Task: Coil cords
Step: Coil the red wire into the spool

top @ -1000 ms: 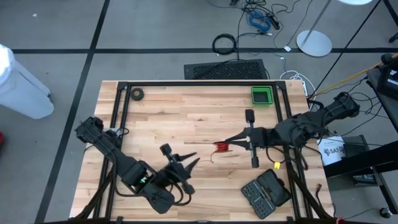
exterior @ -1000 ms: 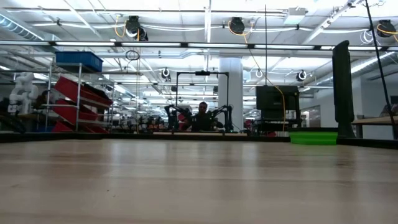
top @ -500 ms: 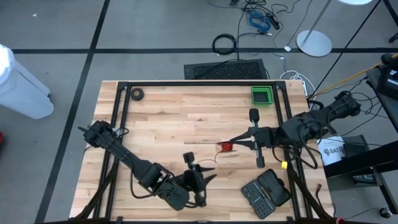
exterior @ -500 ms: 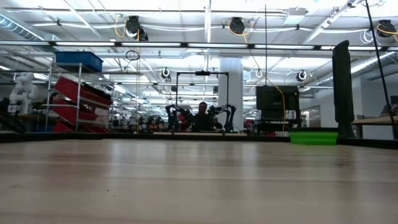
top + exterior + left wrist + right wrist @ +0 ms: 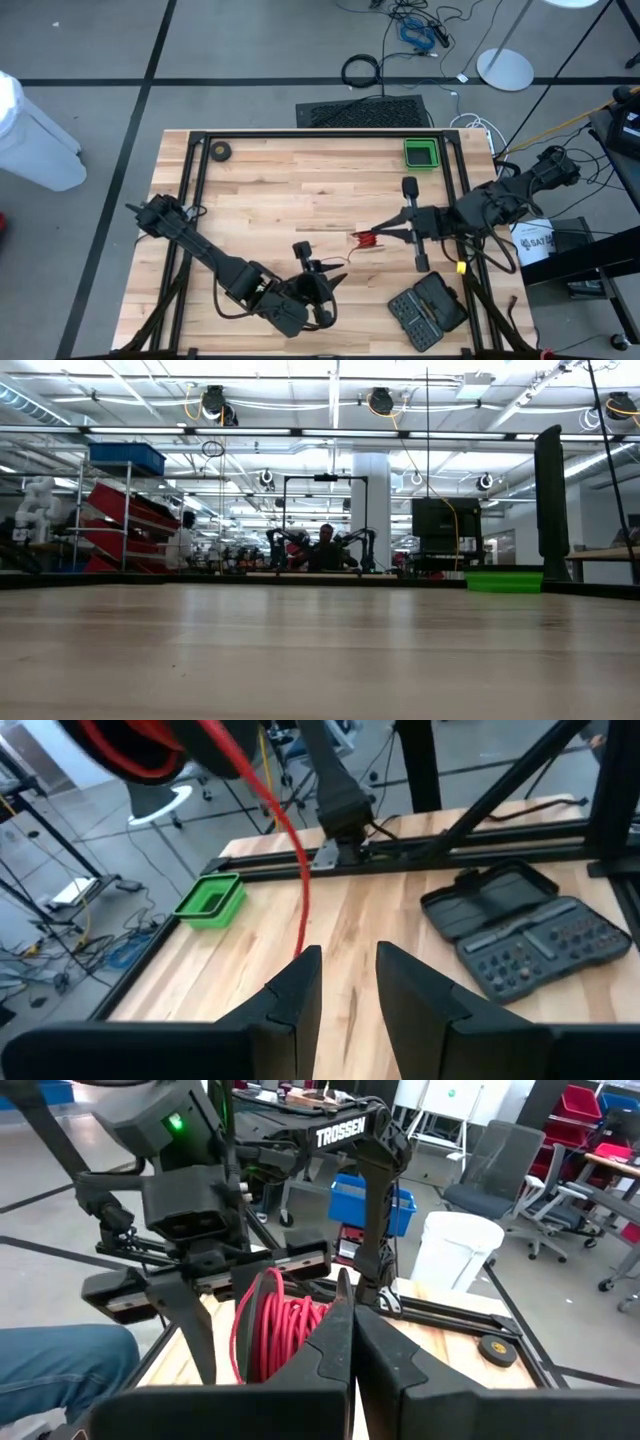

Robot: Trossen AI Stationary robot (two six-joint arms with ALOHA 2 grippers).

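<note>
Left gripper [image 5: 335, 283] swung toward the red cord [image 5: 366, 238], fingers parted; right gripper [image 5: 379, 231] clenched; "TROSSEN" shows.

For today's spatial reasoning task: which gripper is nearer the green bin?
Right. The right gripper sits below the green bin; the left gripper is lower still, near the table's front edge.

Tabletop [image 5: 300, 190] pale wood, matt — green bin [image 5: 421, 153] glossy plastic (red cord [image 5: 366, 238] smooth).

Wooden table [image 5: 280, 190]: green tray [image 5: 421, 153], bit case [image 5: 428, 309], black roll [image 5: 220, 151].
</note>
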